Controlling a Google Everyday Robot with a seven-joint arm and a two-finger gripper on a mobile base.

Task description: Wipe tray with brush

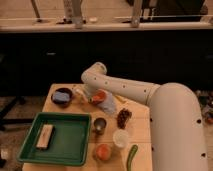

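The green tray lies at the front left of the wooden table. A tan wooden block lies inside it on the left. A thin pale stick that may be the brush lies at the back of the table, between a dark bowl and the arm. My gripper hangs down from the white arm over the back middle of the table, beside an orange object. It is behind and to the right of the tray, apart from it.
A dark bowl with something blue stands at the back left. Right of the tray are a metal cup, a dark bunch of grapes, a white cup, a round orange fruit and a green cucumber.
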